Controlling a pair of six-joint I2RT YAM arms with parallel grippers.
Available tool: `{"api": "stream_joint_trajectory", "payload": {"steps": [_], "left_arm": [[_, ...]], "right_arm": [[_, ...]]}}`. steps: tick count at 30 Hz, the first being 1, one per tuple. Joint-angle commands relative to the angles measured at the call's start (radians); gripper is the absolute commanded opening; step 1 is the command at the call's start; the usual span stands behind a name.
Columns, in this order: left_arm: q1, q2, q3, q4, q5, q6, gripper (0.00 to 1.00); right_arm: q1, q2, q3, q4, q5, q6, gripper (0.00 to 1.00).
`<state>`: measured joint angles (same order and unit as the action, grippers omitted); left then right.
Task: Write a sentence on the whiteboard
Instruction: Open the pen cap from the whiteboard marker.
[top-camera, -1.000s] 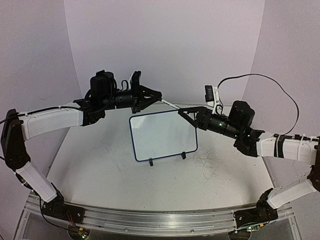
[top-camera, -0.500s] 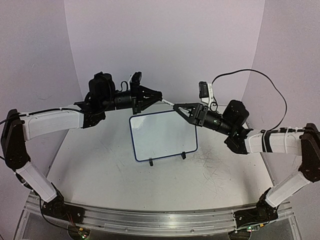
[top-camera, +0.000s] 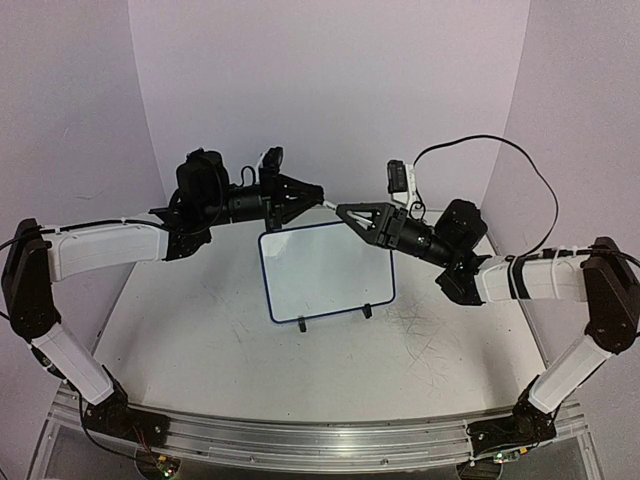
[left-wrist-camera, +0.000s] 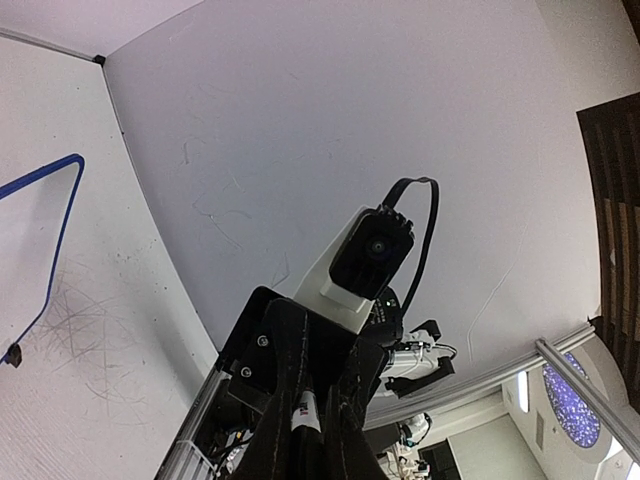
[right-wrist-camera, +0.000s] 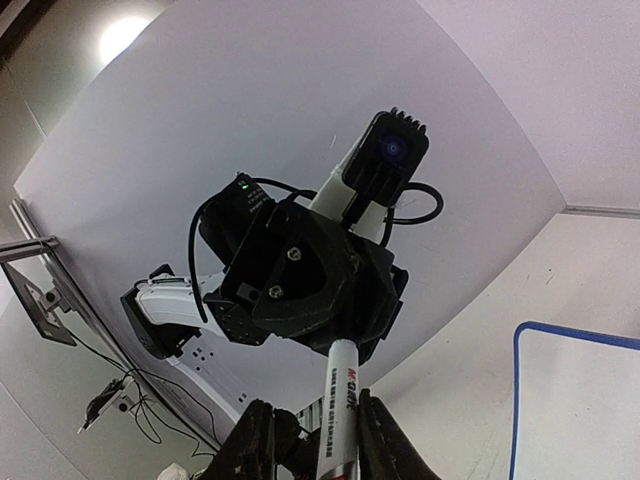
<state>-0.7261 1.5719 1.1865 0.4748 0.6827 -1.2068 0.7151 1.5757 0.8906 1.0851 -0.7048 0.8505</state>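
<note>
The whiteboard (top-camera: 327, 275) stands upright on its black feet at mid-table, its face blank; its blue rim also shows in the left wrist view (left-wrist-camera: 55, 240) and the right wrist view (right-wrist-camera: 520, 400). Above its top edge my left gripper (top-camera: 318, 195) is shut on a white marker (top-camera: 335, 206) that points right. My right gripper (top-camera: 348, 215) meets it tip to tip. In the right wrist view the marker (right-wrist-camera: 338, 410) lies between the right fingers, touching one finger (right-wrist-camera: 375, 435), with a gap to the other. The left wrist view shows the marker (left-wrist-camera: 304, 412) clamped.
The scuffed white tabletop (top-camera: 220, 340) runs to an aluminium rail (top-camera: 320, 440) at the near edge. Pale backdrop walls (top-camera: 330, 90) close in the back and sides. A black cable (top-camera: 520, 160) loops above the right arm.
My right arm has swung left and up to the marker's free end, and its jaws have narrowed around it. The left arm and the whiteboard have hardly moved.
</note>
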Motion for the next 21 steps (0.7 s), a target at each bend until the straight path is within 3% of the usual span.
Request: {"api": "stream_joint_trajectory", "payload": {"steps": [1,8,21], "left_arm": [[0.001,-0.033,-0.019,0.05,0.009,-0.013,0.0],[0.0,-0.042,-0.034,0.058,0.01,-0.015,0.0],[-0.001,-0.058,-0.059,0.062,0.007,-0.016,0.0]], "right_arm": [[0.018,0.016,0.056,0.084,-0.019,0.01,0.26],[0.024,0.03,0.07,0.083,-0.018,0.013,0.19],[0.032,0.035,0.088,0.071,-0.015,0.012,0.22]]}}
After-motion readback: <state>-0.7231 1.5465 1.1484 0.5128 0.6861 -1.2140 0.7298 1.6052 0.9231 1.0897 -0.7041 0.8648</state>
